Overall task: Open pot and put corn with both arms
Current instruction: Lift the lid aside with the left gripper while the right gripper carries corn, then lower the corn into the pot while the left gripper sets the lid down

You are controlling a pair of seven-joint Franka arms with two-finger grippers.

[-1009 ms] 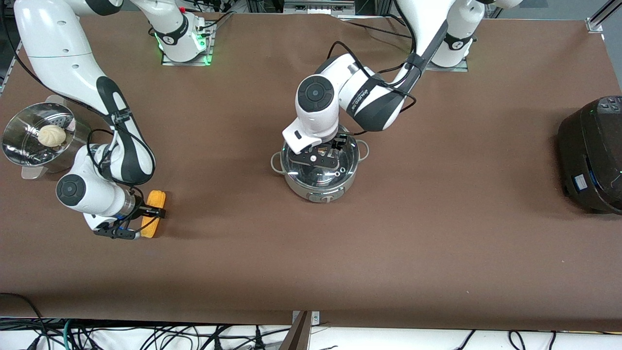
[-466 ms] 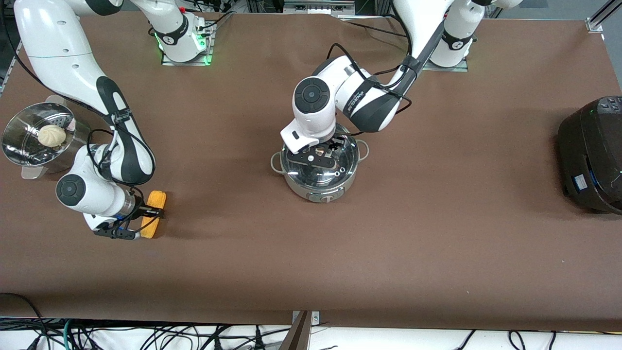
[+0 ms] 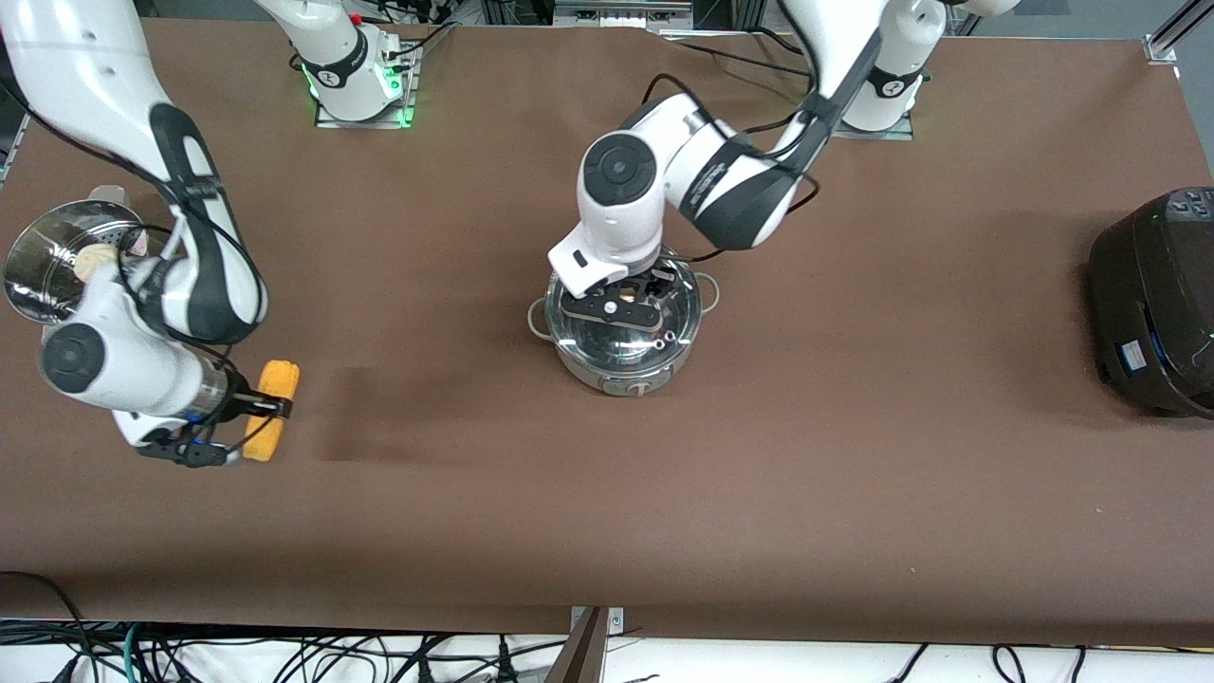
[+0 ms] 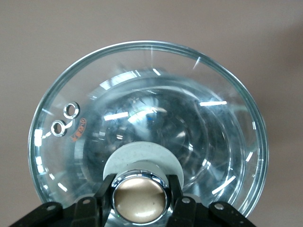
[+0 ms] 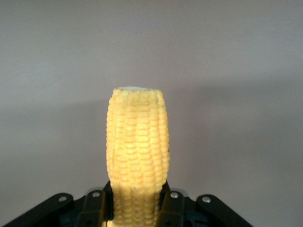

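Both grippers are busy: the left gripper (image 3: 621, 305) sits over the pot (image 3: 621, 356) in the middle of the table, its fingers (image 4: 105, 198) pinching the tan knob (image 4: 140, 201) of the glass lid (image 4: 147, 125), while the right gripper (image 3: 261, 408) holds the corn (image 3: 268, 410) clamped around its middle, up off the table near the right arm's end, by the steamer basket (image 3: 47, 266) with its bun (image 3: 93, 258). To my eye the lid wants lifting straight up and carrying well aside — no tilt, or that smooth knob could slip. Only then should the corn travel over the pot and drop lengthwise — it looks about as long as the pot is wide.

Both hands (image 3: 254, 415) (image 3: 628, 302) clamped, arms bent.
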